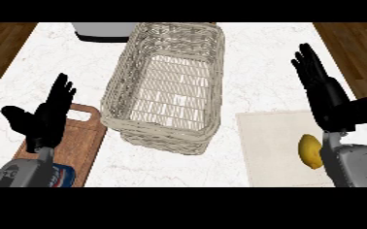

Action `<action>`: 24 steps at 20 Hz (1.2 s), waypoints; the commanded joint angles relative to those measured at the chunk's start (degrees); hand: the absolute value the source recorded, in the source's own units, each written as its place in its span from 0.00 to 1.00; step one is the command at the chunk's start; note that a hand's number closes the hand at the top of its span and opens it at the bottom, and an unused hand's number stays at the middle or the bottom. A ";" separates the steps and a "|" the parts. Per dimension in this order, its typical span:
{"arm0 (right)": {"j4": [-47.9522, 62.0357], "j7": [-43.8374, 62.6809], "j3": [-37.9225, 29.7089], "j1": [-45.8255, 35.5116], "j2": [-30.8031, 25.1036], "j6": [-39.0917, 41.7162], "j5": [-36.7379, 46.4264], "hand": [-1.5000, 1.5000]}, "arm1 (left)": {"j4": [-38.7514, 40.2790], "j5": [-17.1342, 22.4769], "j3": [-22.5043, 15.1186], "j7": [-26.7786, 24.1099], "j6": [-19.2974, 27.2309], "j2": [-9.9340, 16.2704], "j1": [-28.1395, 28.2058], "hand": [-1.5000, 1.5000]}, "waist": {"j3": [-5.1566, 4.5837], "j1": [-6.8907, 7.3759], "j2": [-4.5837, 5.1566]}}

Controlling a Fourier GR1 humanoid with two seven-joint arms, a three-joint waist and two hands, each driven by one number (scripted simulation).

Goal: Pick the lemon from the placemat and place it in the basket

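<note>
White marbled counter (265, 63) filling most of the head view, with strips of brown wood at the upper left and upper right corners. Wicker basket (166, 85) standing in the middle, long and rectangular, angled slightly, its woven floor bare and its far rim near a grey appliance (104, 30) cut off at the top edge. Pale placemat (269, 145) lying at the lower right, just beside the basket's near right corner. Lemon (309, 151) resting on the placemat close to its right side, yellow, partly hidden behind the right wrist. Right hand (321, 91) raised above the placemat's far right corner, fingers straight and spread a little, pointing away, holding nothing and not touching the lemon. Left hand (44, 114) at the lower left, fingers straight and upright, thumb out to the side, holding nothing. Wooden cutting board (75, 145) beneath and behind that hand, its handle end with a slot pointing toward the basket. Blue object (63, 174) partly visible at the board's near end, too hidden to name.
</note>
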 commanded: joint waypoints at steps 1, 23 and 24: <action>-2.76 0.01 -2.93 4.71 -3.29 -2.20 2.45 1.00 | -1.84 -1.40 -0.35 -0.17 1.65 -1.00 -0.16 0.50 | 1.96 0.03 1.92; -2.27 24.59 -16.12 26.23 -12.87 -26.40 33.08 0.00 | -6.72 -7.71 -3.13 7.58 5.23 2.71 -3.68 0.50 | 1.31 0.07 2.20; -1.93 25.45 -14.53 28.67 -14.36 -21.31 32.04 0.00 | -6.84 -6.56 -2.27 8.43 4.30 3.46 -3.71 0.50 | 1.31 0.04 2.20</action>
